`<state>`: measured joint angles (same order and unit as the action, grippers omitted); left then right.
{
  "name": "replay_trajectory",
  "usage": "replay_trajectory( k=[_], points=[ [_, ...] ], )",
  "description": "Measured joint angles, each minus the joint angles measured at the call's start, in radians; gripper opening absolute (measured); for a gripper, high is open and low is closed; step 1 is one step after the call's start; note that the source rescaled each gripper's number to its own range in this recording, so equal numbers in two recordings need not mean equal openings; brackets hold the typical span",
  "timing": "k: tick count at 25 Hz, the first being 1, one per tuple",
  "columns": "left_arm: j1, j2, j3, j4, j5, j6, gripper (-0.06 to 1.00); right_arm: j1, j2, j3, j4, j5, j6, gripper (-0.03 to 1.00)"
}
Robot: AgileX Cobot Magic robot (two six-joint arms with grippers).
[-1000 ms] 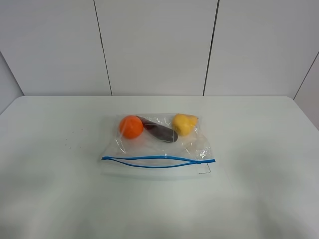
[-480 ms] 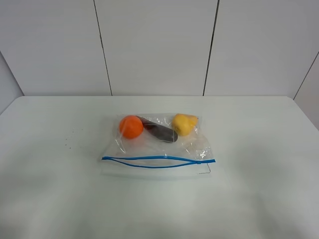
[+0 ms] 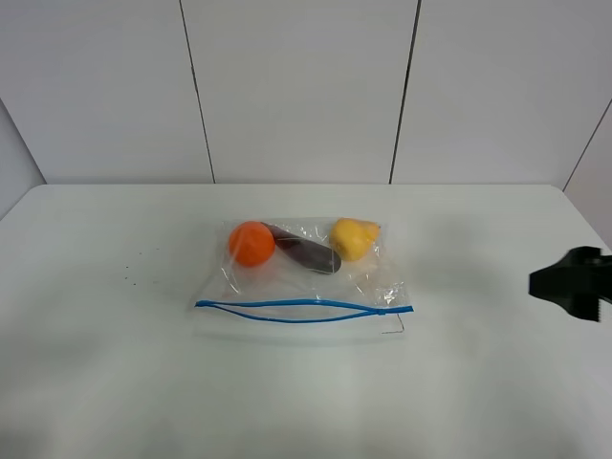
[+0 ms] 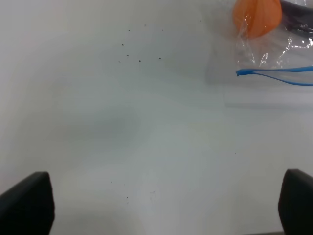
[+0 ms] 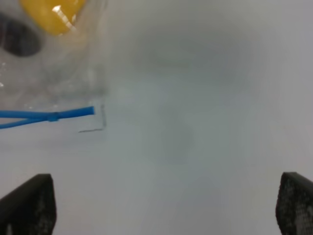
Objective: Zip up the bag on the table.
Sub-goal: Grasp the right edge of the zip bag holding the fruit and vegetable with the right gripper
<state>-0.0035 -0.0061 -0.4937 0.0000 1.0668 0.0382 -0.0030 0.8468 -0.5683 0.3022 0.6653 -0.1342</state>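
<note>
The clear bag [image 3: 301,277] lies flat in the middle of the white table [image 3: 115,363], with an orange item [image 3: 251,243], a dark purple one [image 3: 308,251] and a yellow one [image 3: 353,237] inside. Its blue zip strip [image 3: 296,309] faces the front, and its two lines gape apart along most of the length. My right gripper [image 3: 564,284] shows at the right edge, well right of the bag, open and empty [image 5: 161,205]. My left gripper [image 4: 161,205] is open and empty, left of the bag's corner [image 4: 239,72]; it is out of the high view.
White wall panels [image 3: 296,86] stand behind the table's far edge. A few dark specks [image 3: 134,273] mark the tabletop left of the bag.
My right gripper has come into the high view at the right edge. The bag has not moved.
</note>
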Motion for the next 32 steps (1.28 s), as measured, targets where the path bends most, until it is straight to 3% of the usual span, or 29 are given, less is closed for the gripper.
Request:
replay_trajectory(
  k=[6, 9, 13, 18, 22, 32],
  points=[
    [0.0, 0.0, 0.0, 0.0, 0.0, 0.0, 0.94, 0.0, 0.339, -0.002, 0.387, -0.129, -0.386, 1.0],
    [0.0, 0.0, 0.0, 0.0, 0.0, 0.0, 0.94, -0.021, 0.505, -0.035, 0.569, -0.116, -0.616, 1.0],
    [0.0, 0.0, 0.0, 0.0, 0.0, 0.0, 0.94, -0.122, 0.696, -0.127, 0.771, 0.002, -0.865, 1.0],
    [0.0, 0.0, 0.0, 0.0, 0.0, 0.0, 0.94, -0.254, 0.967, -0.255, 0.953, 0.302, -1.112, 1.0],
    [0.0, 0.0, 0.0, 0.0, 0.0, 0.0, 0.94, -0.265, 1.168, -0.376, 1.009, 0.508, -1.168, 1.0],
    [0.0, 0.0, 0.0, 0.0, 0.0, 0.0, 0.94, -0.151, 1.357, -0.588, 0.962, 0.537, -1.12, 1.0]
  ],
)
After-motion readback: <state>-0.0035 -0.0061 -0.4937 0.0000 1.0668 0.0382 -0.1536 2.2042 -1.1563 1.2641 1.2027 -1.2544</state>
